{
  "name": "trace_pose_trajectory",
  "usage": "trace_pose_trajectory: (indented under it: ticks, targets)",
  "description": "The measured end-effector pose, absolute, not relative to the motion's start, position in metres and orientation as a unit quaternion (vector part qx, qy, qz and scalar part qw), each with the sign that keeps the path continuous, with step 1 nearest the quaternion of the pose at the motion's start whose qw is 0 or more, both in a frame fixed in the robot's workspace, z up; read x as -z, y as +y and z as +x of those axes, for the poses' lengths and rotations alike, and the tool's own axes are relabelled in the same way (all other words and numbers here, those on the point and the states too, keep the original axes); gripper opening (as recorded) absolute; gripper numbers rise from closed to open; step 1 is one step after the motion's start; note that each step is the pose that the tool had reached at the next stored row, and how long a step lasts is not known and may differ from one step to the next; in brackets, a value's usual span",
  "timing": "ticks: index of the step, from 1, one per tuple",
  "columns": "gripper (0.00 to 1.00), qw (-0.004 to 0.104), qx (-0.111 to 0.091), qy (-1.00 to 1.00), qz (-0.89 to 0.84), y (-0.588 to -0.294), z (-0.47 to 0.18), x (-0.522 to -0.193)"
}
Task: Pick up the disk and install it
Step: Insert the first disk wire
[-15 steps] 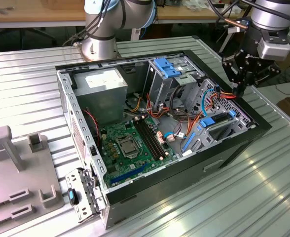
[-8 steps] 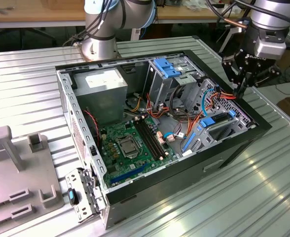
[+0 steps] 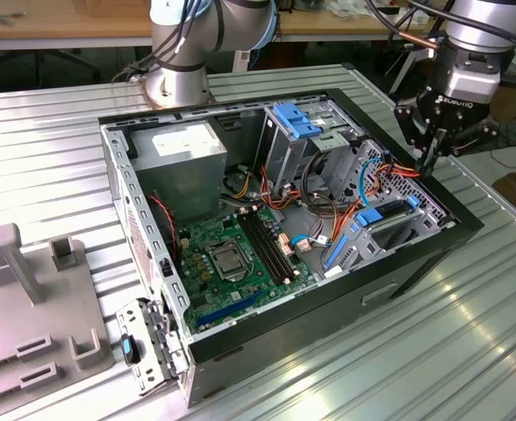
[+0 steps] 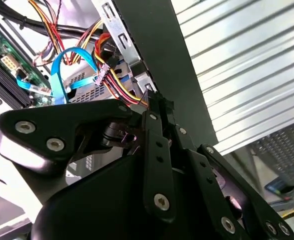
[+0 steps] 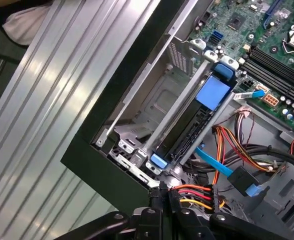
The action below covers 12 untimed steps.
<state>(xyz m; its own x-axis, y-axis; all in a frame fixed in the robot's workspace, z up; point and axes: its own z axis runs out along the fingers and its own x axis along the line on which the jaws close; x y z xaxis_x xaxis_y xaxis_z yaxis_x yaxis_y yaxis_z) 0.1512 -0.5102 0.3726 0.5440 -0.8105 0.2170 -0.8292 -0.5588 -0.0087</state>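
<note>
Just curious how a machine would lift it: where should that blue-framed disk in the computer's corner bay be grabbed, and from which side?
Probably by the blue frame at its ends, coming straight down through the open side of the case. The disk seems to stand on edge between metal bay walls, so only its narrow upper edge is exposed.

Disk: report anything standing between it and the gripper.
The red, orange and yellow wire bundle with its black plug sits right at the tips of the gripper, between them and the disk inside the case. A blue cable crosses there too.
</note>
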Motion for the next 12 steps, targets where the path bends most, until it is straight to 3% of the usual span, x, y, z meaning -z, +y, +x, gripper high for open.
trace_pose_trajectory:
  ticks: [12]
  targets:
    - [0.17,0.060,-0.094,-0.563,0.819,-0.5102,0.1512,-0.3725]
